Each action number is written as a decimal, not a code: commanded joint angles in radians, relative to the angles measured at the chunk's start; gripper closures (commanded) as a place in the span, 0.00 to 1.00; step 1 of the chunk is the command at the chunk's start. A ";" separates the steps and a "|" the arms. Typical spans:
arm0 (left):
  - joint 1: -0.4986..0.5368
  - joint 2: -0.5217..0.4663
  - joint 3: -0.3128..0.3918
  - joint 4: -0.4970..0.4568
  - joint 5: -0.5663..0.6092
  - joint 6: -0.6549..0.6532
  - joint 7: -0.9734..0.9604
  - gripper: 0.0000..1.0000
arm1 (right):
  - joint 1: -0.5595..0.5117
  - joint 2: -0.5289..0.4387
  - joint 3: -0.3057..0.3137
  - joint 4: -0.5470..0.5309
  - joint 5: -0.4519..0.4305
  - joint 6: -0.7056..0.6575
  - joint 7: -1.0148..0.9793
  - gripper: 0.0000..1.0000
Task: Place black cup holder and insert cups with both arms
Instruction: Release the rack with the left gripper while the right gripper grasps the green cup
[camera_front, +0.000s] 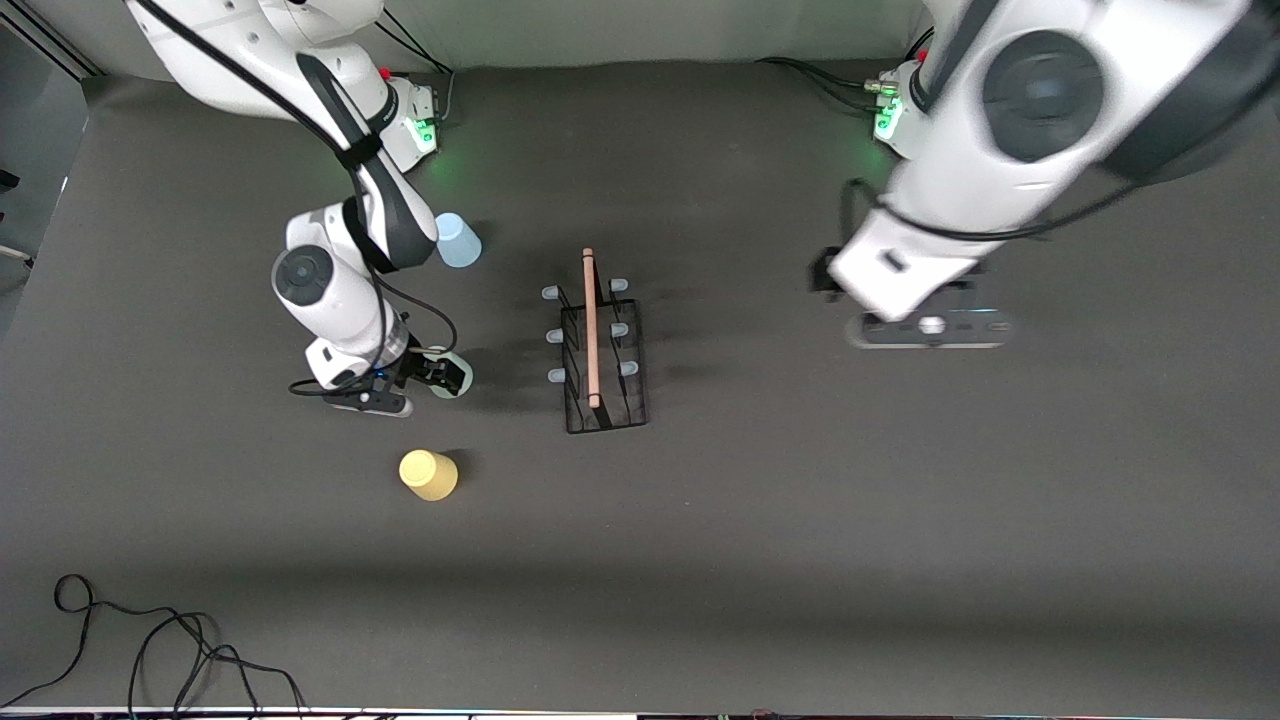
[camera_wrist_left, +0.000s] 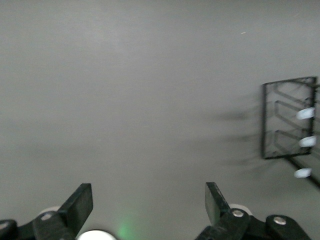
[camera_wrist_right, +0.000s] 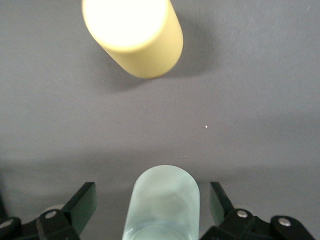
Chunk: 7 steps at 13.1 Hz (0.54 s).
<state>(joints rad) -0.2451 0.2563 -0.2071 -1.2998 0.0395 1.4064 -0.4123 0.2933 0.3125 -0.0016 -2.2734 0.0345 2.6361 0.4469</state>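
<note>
Black wire forms the cup holder, which we see standing upright mid-surface, its wooden rod handle on top. Our right end effector sits low toward the right arm's end, fingers spread wide on either side of the grey-green cup, a gap showing on both sides. We see the yellow cup nearer the front camera and the light blue cup farther from it. Our left end effector hangs fully open and empty over bare surface, well apart from the holder.
</note>
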 joint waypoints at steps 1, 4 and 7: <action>0.075 -0.179 -0.005 -0.217 0.022 0.022 0.110 0.00 | 0.012 0.013 -0.006 -0.011 0.008 0.007 0.003 0.00; 0.153 -0.261 -0.003 -0.315 0.043 0.043 0.177 0.00 | 0.020 0.010 -0.003 -0.041 0.008 -0.008 0.004 0.00; 0.231 -0.267 0.018 -0.312 0.042 0.052 0.272 0.00 | 0.038 -0.025 -0.003 -0.043 0.010 -0.083 0.003 0.02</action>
<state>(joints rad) -0.0538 0.0218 -0.2017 -1.5720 0.0707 1.4280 -0.2082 0.3146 0.3381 0.0000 -2.2976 0.0345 2.5963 0.4468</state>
